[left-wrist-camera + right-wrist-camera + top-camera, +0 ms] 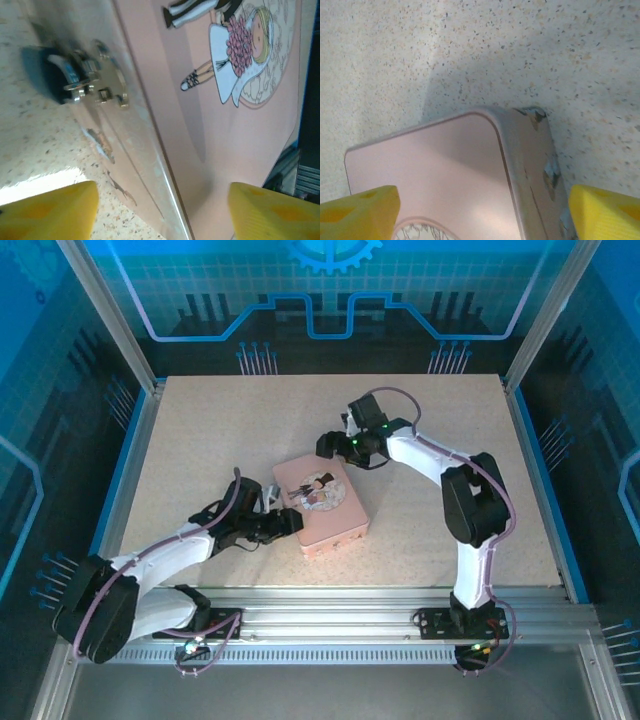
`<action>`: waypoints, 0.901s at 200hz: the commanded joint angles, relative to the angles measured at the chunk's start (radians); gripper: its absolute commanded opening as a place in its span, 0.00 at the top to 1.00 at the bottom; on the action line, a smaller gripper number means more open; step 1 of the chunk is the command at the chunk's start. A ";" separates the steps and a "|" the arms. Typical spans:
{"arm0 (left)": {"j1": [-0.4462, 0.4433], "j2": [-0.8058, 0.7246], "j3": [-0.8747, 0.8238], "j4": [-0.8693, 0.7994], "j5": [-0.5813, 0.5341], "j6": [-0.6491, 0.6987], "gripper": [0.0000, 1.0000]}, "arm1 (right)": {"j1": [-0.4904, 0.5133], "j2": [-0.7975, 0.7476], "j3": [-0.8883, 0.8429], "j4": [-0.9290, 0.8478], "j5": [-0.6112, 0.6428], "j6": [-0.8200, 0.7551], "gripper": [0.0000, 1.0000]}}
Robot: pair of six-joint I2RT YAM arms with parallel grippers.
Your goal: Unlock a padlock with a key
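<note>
Nearest the arm bases, the left gripper (161, 211) is seen with its jaws spread wide. One yellow fingertip (50, 210) is over the table (200, 430) and the other is over the lid of the pink box (322, 505). The box is shut, so its inside is hidden. The padlock (57, 75) is hung at the metal hasp (100, 90) on the box's side wall, just above the tabletop. Farther off, the right gripper (482, 212) is poised over the box's far corner, jaws likewise wide, with nothing gripped.
</note>
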 commanded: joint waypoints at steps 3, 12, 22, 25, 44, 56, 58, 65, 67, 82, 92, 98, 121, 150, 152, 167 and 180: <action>0.006 -0.067 0.088 -0.160 -0.094 0.045 0.18 | -0.012 -0.139 -0.067 -0.102 0.076 -0.027 0.00; 0.014 -0.076 0.116 -0.202 -0.103 0.062 0.16 | -0.014 -0.185 -0.105 -0.106 0.085 -0.021 0.00; 0.022 -0.078 0.147 -0.239 -0.111 0.081 0.06 | -0.013 -0.240 -0.152 -0.103 0.091 -0.010 0.00; 0.026 -0.077 0.158 -0.251 -0.114 0.086 0.02 | -0.013 -0.257 -0.166 -0.103 0.093 -0.005 0.00; 0.061 -0.056 0.231 -0.315 -0.112 0.124 0.01 | -0.012 -0.367 -0.263 -0.108 0.093 0.029 0.00; 0.089 -0.027 0.285 -0.345 -0.113 0.156 0.01 | -0.010 -0.437 -0.322 -0.113 0.087 0.059 0.00; 0.093 -0.023 0.295 -0.349 -0.113 0.161 0.01 | -0.009 -0.449 -0.332 -0.115 0.088 0.065 0.00; 0.109 0.000 0.329 -0.360 -0.113 0.178 0.01 | -0.006 -0.490 -0.366 -0.118 0.088 0.083 0.00; 0.115 0.006 0.339 -0.363 -0.111 0.182 0.01 | -0.006 -0.502 -0.378 -0.118 0.088 0.089 0.00; 0.140 0.072 0.419 -0.374 -0.101 0.224 0.01 | 0.007 -0.587 -0.464 -0.109 0.073 0.141 0.00; 0.155 0.130 0.474 -0.384 -0.092 0.252 0.01 | 0.018 -0.634 -0.521 -0.098 0.056 0.184 0.00; 0.162 0.170 0.511 -0.389 -0.089 0.271 0.01 | 0.025 -0.660 -0.553 -0.091 0.046 0.207 0.00; 0.182 0.333 0.657 -0.421 -0.070 0.338 0.01 | 0.060 -0.753 -0.693 -0.048 0.025 0.314 0.00; 0.204 0.545 0.858 -0.482 -0.062 0.408 0.02 | 0.118 -0.820 -0.816 0.040 0.005 0.430 0.00; 0.205 0.558 0.873 -0.487 -0.056 0.410 0.02 | 0.121 -0.820 -0.821 0.043 0.004 0.434 0.00; 0.211 0.651 0.982 -0.526 -0.034 0.443 0.03 | 0.144 -0.822 -0.849 0.076 -0.007 0.469 0.00; 0.212 0.724 1.067 -0.565 -0.039 0.472 0.03 | 0.157 -0.814 -0.884 0.142 -0.029 0.510 0.00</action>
